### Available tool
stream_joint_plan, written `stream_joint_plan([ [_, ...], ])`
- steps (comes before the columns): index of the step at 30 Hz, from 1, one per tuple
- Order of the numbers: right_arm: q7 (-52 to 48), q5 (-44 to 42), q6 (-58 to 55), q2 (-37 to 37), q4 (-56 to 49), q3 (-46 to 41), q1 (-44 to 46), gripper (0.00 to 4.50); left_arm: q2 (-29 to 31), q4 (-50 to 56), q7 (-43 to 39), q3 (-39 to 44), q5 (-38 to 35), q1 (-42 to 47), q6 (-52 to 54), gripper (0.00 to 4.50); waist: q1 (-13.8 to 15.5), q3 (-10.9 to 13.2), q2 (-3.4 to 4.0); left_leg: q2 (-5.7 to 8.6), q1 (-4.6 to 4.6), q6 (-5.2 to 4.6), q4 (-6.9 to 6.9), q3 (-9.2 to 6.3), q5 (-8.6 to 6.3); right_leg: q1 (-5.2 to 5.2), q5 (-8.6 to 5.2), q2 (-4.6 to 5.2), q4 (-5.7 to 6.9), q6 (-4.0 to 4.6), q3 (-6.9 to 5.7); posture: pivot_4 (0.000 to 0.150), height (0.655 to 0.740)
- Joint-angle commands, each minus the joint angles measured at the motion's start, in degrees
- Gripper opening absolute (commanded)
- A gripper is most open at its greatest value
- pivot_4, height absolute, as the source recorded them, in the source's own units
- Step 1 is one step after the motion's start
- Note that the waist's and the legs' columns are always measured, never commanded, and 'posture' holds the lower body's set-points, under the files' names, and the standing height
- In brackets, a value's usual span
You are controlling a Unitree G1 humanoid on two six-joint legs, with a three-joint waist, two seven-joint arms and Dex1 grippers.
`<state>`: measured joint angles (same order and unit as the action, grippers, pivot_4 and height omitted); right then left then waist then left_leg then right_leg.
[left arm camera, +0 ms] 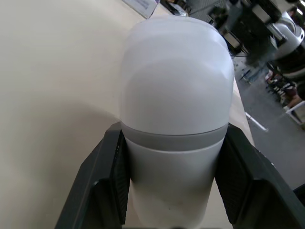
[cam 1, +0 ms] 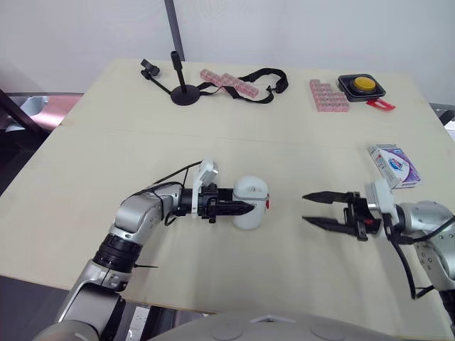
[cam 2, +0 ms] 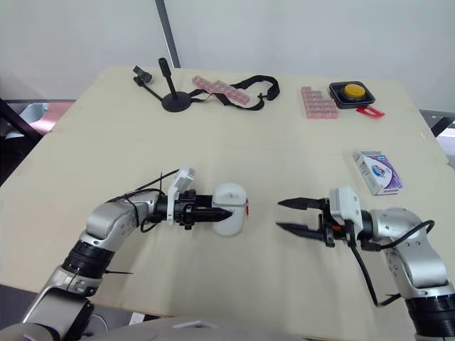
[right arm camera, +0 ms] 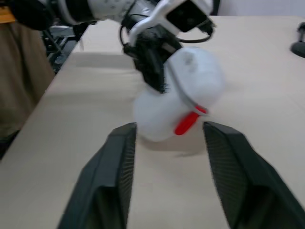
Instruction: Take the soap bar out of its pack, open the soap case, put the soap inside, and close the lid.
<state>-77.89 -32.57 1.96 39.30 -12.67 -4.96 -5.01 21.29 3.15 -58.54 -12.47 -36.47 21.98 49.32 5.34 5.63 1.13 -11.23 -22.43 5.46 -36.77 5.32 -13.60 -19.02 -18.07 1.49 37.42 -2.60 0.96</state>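
Pale wood table (cam 1: 213,142), white wall behind. The soap case (cam 1: 250,202) is at front-centre of the table, clamped by the left gripper (cam 1: 240,208) with one of its black fingers (left arm camera: 110,183) pressed on each side of the lower half. The fingers hide part of the case's sides. Whether its base touches the table cannot be told.

Case: white and rounded, with a cloudy lid meeting a greyer band at the seam. A small red latch (right arm camera: 187,123) faces the right gripper (cam 1: 307,207). The lid looks shut, and the contents are not visible through the shell.

The right gripper hovers near the case but apart from it, fingers spread wide, holding nothing.

The soap pack (cam 1: 394,165), a white-and-purple box, lies near the table's right edge. Whether it is opened cannot be told.
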Motion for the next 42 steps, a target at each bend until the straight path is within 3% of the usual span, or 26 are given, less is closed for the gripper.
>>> stream_joint_plan([
  [1,-1.49,0.11,2.48,-0.13,-0.44,-0.16,-0.38,3.83,-0.14,2.44,2.83,2.5,-4.27,1.66,7.78,1.89,-0.09,0.0,0.0,0.0,0.0,0.0,0.0,0.0,0.0,0.0,0.0,-0.04,0.0,0.0,0.0,0.15,0.74],
  [3,-1.45,0.38,3.03,-0.45,-0.19,0.16,-0.14,4.47,-0.31,1.83,4.98,3.4,-6.64,2.98,14.69,1.89,-0.07,0.0,-0.01,0.01,-0.03,0.0,0.01,0.0,0.0,0.02,0.0,-0.09,-0.01,0.0,0.01,0.15,0.74],
  [7,-0.18,0.96,3.2,-1.55,0.78,0.7,1.34,4.47,-2.52,-0.35,9.53,7.64,-12.21,5.7,27.49,1.89,0.16,0.01,-0.01,0.04,0.02,0.0,-0.01,-0.02,0.0,0.01,0.0,-0.09,0.0,0.0,-0.01,0.15,0.74],
  [11,0.8,0.97,2.61,-2.04,0.75,1.05,1.89,4.47,-5.66,-4.43,14.66,12.21,-13.22,7.34,34.38,1.89,0.64,0.01,-0.02,0.1,-0.04,0.0,0.0,-0.02,0.0,0.03,0.01,-0.08,-0.04,-0.01,0.01,0.15,0.74],
  [16,1.62,0.73,1.23,-1.99,1.71,1.2,2.68,4.47,-6.58,-7.24,17.36,12.21,-11.62,7.65,37.14,1.89,1.17,0.02,-0.03,0.12,-0.07,-0.01,0.01,-0.04,0.0,0.06,0.01,-0.09,-0.15,-0.03,-0.01,0.15,0.74],
  [24,2.17,0.86,0.57,-2.01,2.38,1.54,3.22,4.47,-3.53,-7.52,14.47,5.5,-8.71,7.14,31.81,1.89,1.92,0.02,-0.03,0.15,-0.03,0.0,0.03,-0.08,0.0,0.09,0.01,-0.06,-0.18,-0.04,-0.03,0.15,0.74],
  [28,2.54,0.99,0.35,-2.03,2.3,1.67,3.26,4.5,-1.81,-8.14,12.74,2.97,-6.99,7.48,27.89,3.65,1.97,0.02,-0.03,0.15,-0.02,0.0,0.04,-0.07,0.0,0.09,0.0,-0.06,-0.18,-0.04,-0.02,0.15,0.74],
  [31,2.75,1.16,0.32,-1.99,2.36,1.69,3.32,4.5,-1.01,-9.42,11.44,2.6,-6.59,8.26,26.85,4.48,2.11,0.01,-0.03,0.2,0.11,-0.01,0.06,-0.08,0.01,0.2,0.0,0.04,-0.27,-0.05,-0.03,0.15,0.74],
  [37,2.85,1.36,0.25,-1.96,2.76,1.65,3.6,4.5,1.37,-10.88,8.92,1.51,-5.4,9.79,24.13,4.48,1.36,0.04,-0.06,0.3,0.41,-0.06,0.28,-0.07,0.13,0.31,0.0,0.35,-0.3,-0.06,-0.01,0.15,0.74],
  [42,3.06,1.45,0.08,-2.0,3.71,1.49,4.04,4.5,7.11,-7.99,3.72,-1.09,-3.38,9.22,17.95,4.48,0.5,0.05,-0.08,0.35,0.77,0.1,0.89,-0.03,0.28,0.54,0.0,0.29,-0.61,-0.05,0.02,0.15,0.74],
])
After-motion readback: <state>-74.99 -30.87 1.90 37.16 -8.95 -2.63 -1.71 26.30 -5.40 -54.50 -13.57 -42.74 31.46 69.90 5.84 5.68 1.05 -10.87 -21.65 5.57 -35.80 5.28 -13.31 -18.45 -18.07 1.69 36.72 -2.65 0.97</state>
